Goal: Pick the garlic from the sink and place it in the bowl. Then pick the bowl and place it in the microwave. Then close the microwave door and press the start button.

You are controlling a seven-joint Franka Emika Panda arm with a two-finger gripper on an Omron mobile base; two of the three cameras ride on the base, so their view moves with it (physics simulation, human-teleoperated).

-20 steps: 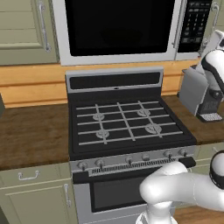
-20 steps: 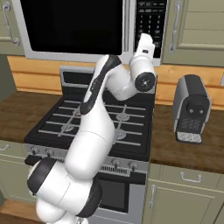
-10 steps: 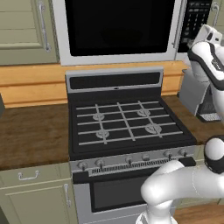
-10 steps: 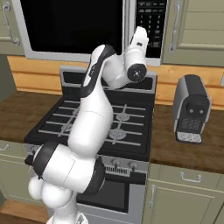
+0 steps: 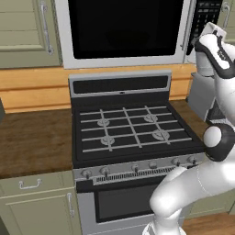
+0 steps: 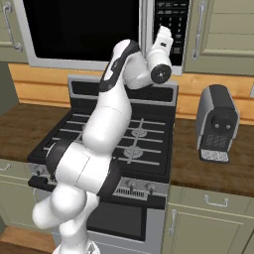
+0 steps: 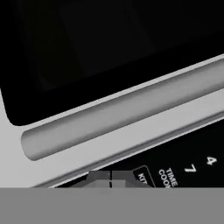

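The microwave door (image 5: pixel 124 30) sits flush in its silver frame above the range, its black window dark, so nothing inside can be made out; judging by that, the garlic and bowl steps are done and what remains is the start button. The door's long silver bar handle (image 7: pixel 122 111) runs slantwise across the hand view, because the hand is rolled, and right next to it lies the black keypad panel (image 6: pixel 170 25) on the microwave (image 5: pixel 64 46), with white lettering and the digits 4 and 7 readable at the lower edge. The gripper (image 7: pixel 110 177) is raised to that panel, its two dark tips pressed together with nothing between them, which I take as the way to poke a key with one blunt point rather than to grasp anything. From the right base view the hand points up and away at the lower part of the keypad, close to it; whether the tips already touch a key I cannot tell. Further out, the steel range (image 5: pixel 131 131) with its grey grates stands below, a grey coffee machine (image 6: pixel 216 124) rests on the wooden bench (image 6: pixel 208 168) to the right, and pale green cabinets (image 5: pixel 25 32) flank the microwave.
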